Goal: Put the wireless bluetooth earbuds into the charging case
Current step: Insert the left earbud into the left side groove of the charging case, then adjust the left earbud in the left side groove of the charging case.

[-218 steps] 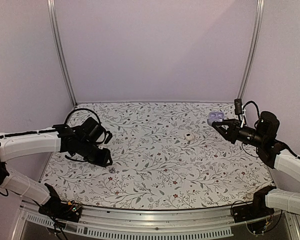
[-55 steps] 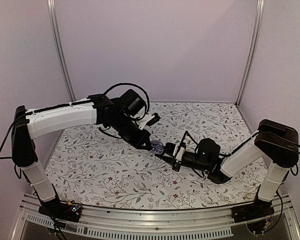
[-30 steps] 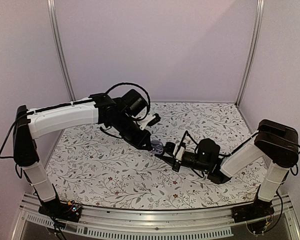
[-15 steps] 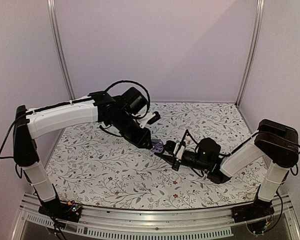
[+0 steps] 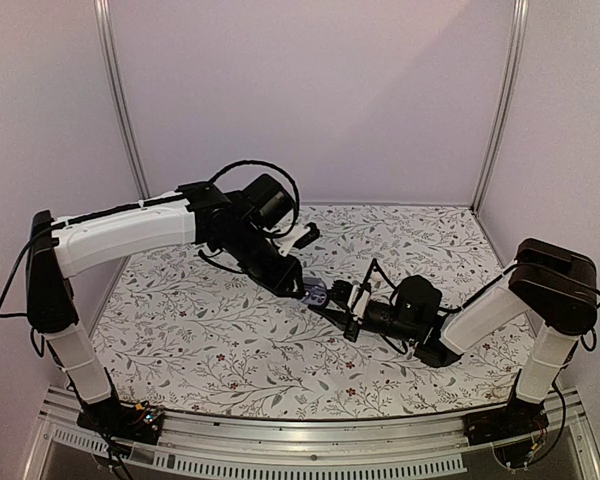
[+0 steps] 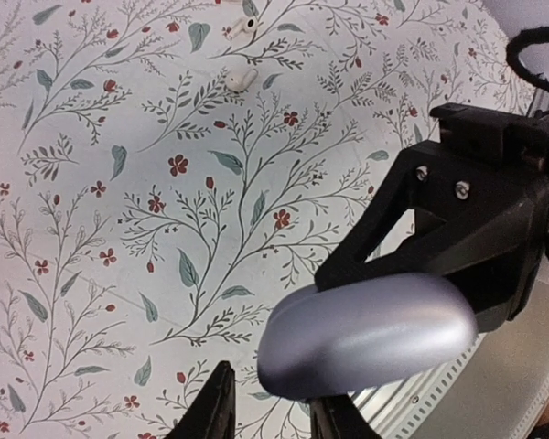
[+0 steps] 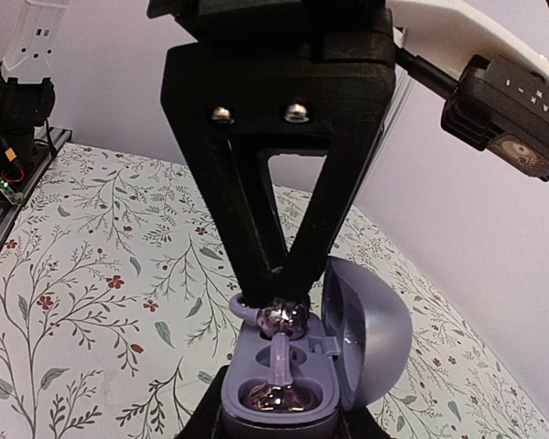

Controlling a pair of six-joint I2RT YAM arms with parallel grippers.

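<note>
Right wrist view: we see the right gripper (image 7: 284, 422) clamped on the base of the open charging case (image 7: 288, 389), over the middle of the table (image 7: 91, 238), with its lid (image 7: 371, 334) tipped back. The left gripper (image 7: 276, 294) has its fingers open around a glossy purple earbud (image 7: 279, 317) at the far socket's rim. We judge the earbud light, hard and slick, best held by its sides with mild force. The case looks rigid, its hinge the weak point.

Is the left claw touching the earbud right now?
Touching. The right wrist view shows the left claw at the earbud with its fingers open, directly over the open charging case.
</note>
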